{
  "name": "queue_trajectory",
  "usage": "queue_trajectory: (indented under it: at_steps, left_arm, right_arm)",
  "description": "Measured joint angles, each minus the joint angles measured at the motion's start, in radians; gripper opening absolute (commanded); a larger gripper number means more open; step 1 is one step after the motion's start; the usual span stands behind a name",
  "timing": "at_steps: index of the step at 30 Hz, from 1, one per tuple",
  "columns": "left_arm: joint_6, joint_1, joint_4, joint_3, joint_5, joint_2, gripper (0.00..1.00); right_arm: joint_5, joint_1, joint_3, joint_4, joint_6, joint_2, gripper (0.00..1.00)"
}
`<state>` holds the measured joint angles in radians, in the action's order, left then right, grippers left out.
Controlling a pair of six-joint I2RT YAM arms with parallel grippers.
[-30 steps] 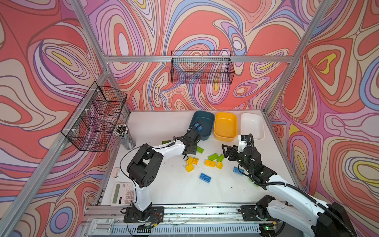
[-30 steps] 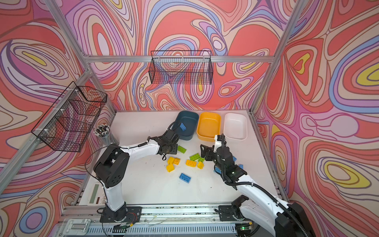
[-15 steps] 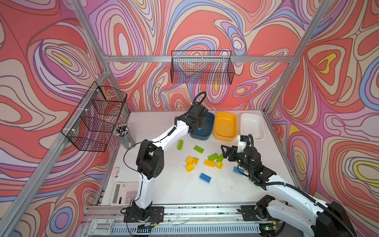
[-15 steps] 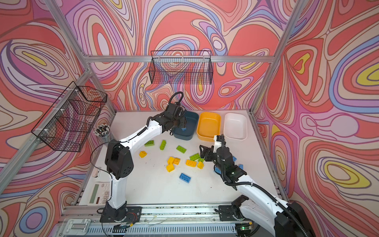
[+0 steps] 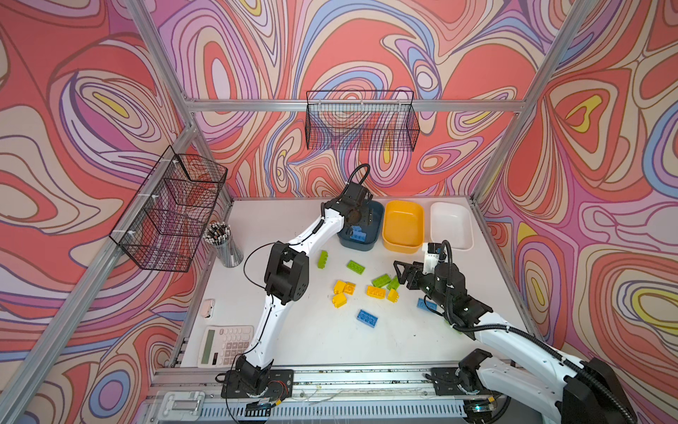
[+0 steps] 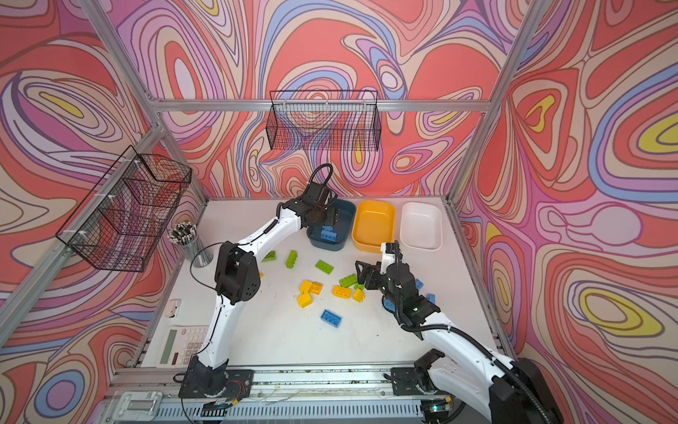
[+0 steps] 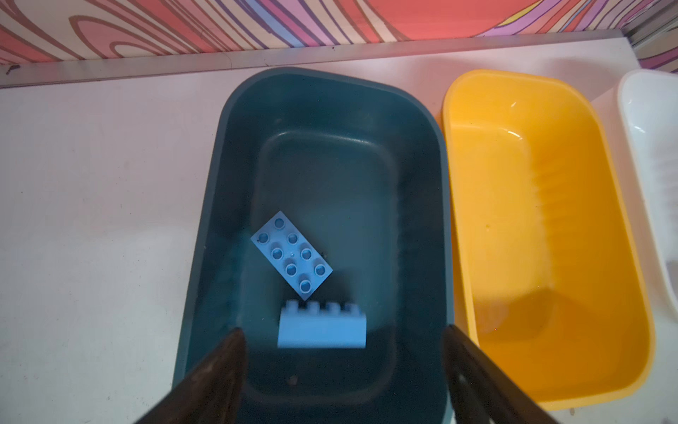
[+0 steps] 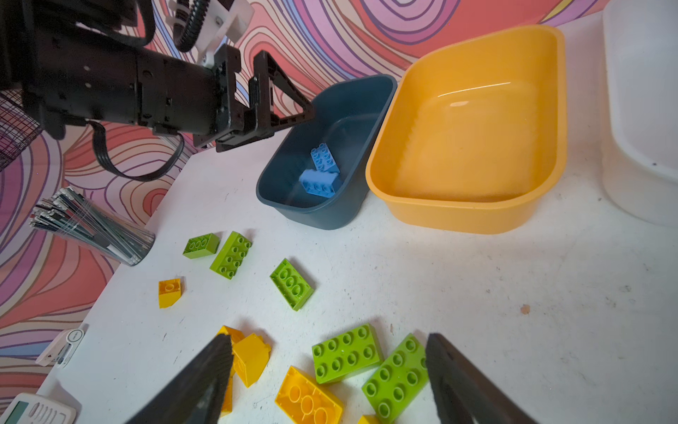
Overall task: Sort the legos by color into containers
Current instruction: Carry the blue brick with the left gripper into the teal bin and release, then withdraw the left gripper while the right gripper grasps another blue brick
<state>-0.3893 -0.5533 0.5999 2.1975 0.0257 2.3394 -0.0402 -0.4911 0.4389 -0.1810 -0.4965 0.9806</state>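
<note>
Left claw — probably above tub rim

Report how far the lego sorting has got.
Done: two blue legos are in the teal tub. In hand: nothing; the left gripper is open above that tub, the right gripper open over green legos. Left: yellow tub and white tub are empty; those, yellow legos and loose blue legos lie on the table.

Blurred blue brick in teal tub, possibly on its side; white tub partly out of frame.
</note>
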Motion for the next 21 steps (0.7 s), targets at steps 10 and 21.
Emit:
queue_trajectory:
  at_steps: [10,21]
  left_arm:
    - [0.017,0.0,-0.01,-0.156,-0.001,-0.142,1.0]
    - [0.051,-0.003,-0.094,-0.71,0.039,-0.937,1.0]
  right_arm:
    - [0.0,0.0,0.015,0.044,0.005,0.034,0.86]
    - [-0.102,0.0,0.13,0.278,-0.046,0.037,0.85]
